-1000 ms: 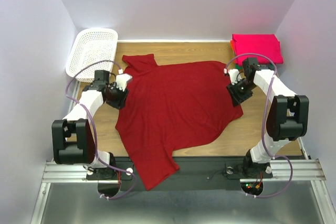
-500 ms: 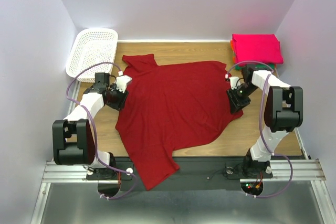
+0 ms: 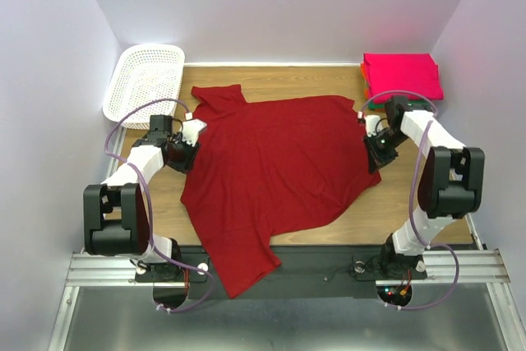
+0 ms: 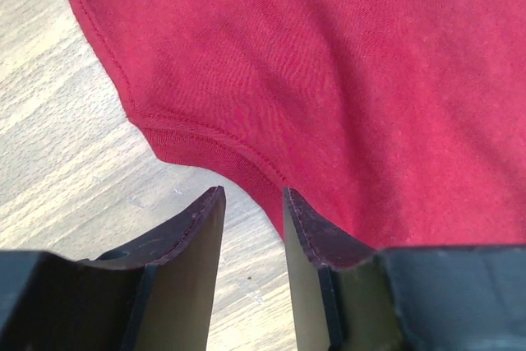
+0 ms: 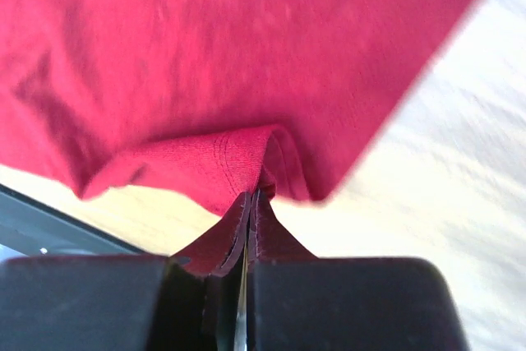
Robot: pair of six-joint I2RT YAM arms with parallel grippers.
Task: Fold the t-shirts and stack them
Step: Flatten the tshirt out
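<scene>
Right jaws are clamped tight on a bunched bit of hem on the crimson t-shirt (image 5: pixel 222 154). Left jaws sit parted at its opposite edge, gripping nothing. The shirt's spread across the wooden counter (image 3: pixel 279 78), 1 end drooping off the near edge. Folded pink t-shirt (image 3: pixel 403 76) sits far right.

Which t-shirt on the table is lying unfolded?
The dark red t-shirt, spread open across the table; the pink t-shirt lies folded in the far right corner.
</scene>
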